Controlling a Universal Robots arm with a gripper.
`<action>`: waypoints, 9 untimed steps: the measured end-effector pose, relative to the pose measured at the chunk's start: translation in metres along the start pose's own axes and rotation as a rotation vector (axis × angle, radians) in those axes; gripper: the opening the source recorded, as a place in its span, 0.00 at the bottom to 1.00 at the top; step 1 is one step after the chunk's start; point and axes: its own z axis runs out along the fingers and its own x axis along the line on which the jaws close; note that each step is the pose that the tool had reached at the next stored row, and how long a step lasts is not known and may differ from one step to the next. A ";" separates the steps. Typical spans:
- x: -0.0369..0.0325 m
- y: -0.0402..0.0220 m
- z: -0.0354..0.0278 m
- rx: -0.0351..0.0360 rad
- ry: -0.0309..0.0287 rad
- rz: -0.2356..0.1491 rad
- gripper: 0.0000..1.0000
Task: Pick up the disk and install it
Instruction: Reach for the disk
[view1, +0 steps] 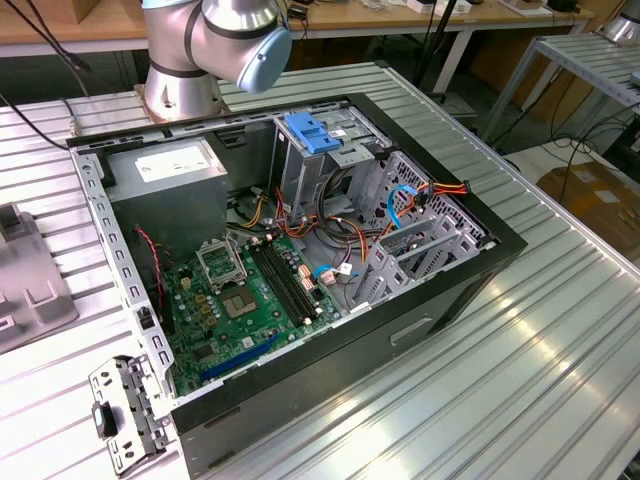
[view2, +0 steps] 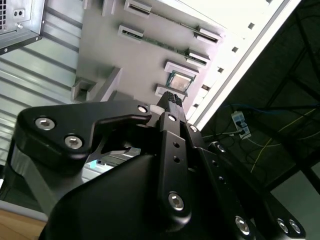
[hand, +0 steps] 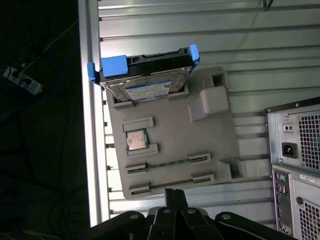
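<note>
My fingers (hand: 175, 194) look pressed together on nothing, hanging above the grey fixture tray (hand: 210, 150) on the tabletop (hand: 165, 30). They are well apart from the disk (hand: 145, 84), which sits label-up and apparently propped at a tilt in the tray's end slot, near the tabletop's edge. For a clean pickup, I judge I should spread them wide before descending, then square them across the blue side rails (hand: 114, 65) and grip centred, so the disk lifts out without snagging.

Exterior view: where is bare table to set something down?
The bare ribbed table spreads on the exterior view's right of the computer case. The exterior view's left is crowded: a grey tray and a metal bracket.
</note>
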 end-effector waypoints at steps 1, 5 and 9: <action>0.0002 0.0010 0.0001 0.0001 0.0001 0.000 0.11; 0.0007 0.0065 0.0020 0.0001 0.0000 0.000 0.11; 0.0012 0.0113 0.0053 0.0014 -0.0002 0.000 0.11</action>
